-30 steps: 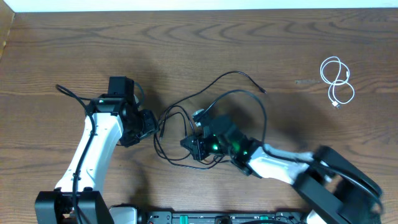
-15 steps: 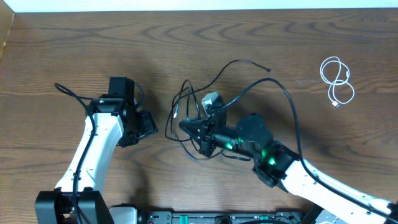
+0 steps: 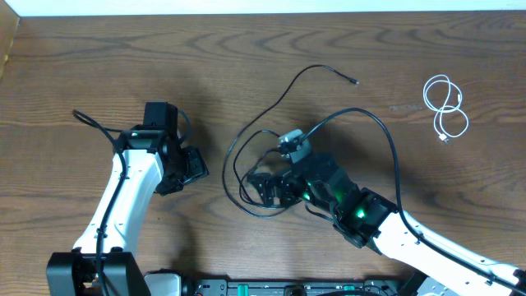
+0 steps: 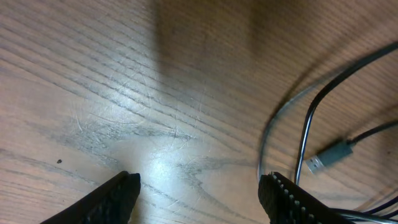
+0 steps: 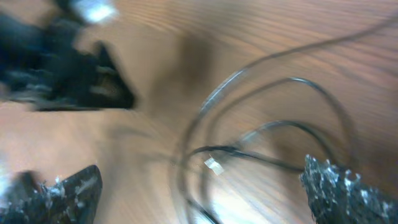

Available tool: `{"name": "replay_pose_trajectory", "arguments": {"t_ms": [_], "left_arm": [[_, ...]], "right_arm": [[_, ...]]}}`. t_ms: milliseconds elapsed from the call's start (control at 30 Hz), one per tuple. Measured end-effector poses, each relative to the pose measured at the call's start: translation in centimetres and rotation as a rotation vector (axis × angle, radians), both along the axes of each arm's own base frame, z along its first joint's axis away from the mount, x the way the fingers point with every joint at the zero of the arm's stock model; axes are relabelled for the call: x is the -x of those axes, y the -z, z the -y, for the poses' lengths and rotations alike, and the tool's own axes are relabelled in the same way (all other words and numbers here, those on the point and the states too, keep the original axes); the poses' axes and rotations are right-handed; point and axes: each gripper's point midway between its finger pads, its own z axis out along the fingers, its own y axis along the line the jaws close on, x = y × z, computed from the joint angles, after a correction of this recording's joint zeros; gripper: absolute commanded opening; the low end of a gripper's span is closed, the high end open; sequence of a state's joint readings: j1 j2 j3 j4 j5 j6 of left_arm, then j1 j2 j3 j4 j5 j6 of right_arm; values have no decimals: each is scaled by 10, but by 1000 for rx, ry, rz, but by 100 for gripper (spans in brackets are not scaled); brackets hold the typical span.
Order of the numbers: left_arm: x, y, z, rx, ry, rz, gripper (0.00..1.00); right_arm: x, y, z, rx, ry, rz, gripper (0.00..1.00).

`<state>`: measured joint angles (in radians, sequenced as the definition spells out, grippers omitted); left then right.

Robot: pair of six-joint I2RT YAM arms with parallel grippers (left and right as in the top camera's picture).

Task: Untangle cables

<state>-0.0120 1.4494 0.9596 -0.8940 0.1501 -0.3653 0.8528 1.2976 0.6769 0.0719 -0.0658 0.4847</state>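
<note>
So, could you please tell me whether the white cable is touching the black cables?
Apart. The overhead view shows the white cable coiled alone at far right, with a wide gap separating it from the black cables tangled near the centre.

Brown table [image 3: 82,66] with dark, wavy wood grain. Black cables [image 3: 362,110] under the right gripper [image 5: 199,186], a white cable [image 3: 449,105] well beyond it. Grey plug [image 4: 329,155] beside the left gripper's [image 4: 202,196] black fingers [image 4: 118,196].
</note>
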Motion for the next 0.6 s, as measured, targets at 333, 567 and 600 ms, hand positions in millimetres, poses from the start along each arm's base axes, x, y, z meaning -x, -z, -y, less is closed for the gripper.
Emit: {"name": "replay_pose_trajectory", "arguments": {"t_ms": [333, 567, 600], "left_arm": [[12, 11, 1, 4, 3, -37, 67], [9, 4, 41, 227, 203, 20, 67], [10, 1, 49, 274, 240, 31, 67]], "right_arm": [[-13, 56, 75, 321, 327, -73, 99], [-21, 90, 100, 388, 479, -161, 99], [-22, 97, 104, 399, 497, -183, 99]]}}
